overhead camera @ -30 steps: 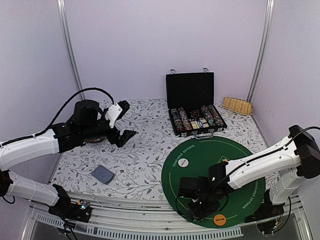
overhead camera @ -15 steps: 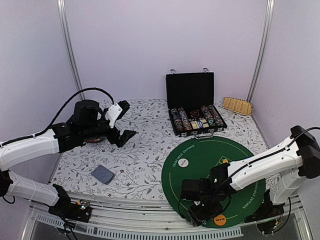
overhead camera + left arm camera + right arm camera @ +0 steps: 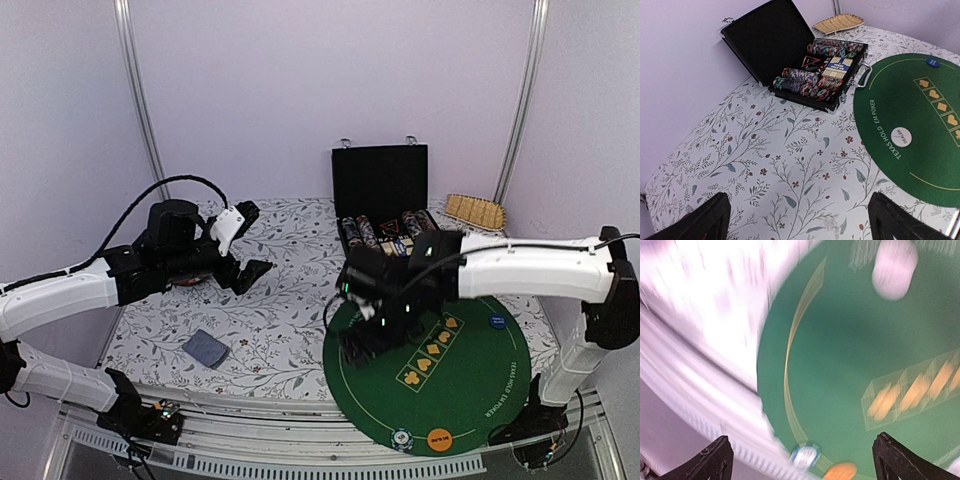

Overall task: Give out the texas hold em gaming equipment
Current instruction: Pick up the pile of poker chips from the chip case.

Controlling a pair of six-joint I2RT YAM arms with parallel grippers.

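A striped poker chip (image 3: 402, 438) lies at the green mat's (image 3: 450, 390) near edge, beside an orange disc (image 3: 438, 437). A blue disc (image 3: 497, 321) sits at the mat's right. My right gripper (image 3: 362, 340) hangs open and empty over the mat's left part, hiding the white disc in the top view. Its blurred wrist view shows the gripper (image 3: 805, 450) wide open above the chip (image 3: 806, 456), the orange disc (image 3: 840, 471) and the white disc (image 3: 895, 267). My left gripper (image 3: 250, 240) (image 3: 800, 215) is open above the floral cloth. A deck of cards (image 3: 206, 348) lies near left.
An open black case (image 3: 395, 240) (image 3: 820, 75) with rows of chips stands at the back centre. A woven basket (image 3: 476, 211) (image 3: 838, 23) lies at the back right. The white dealer disc (image 3: 901, 135) and the blue disc (image 3: 933, 62) show on the mat (image 3: 920, 165).
My right gripper opened, left the striped chip at the mat's near edge, then rose and swung back-left over the mat. The left arm has not moved.
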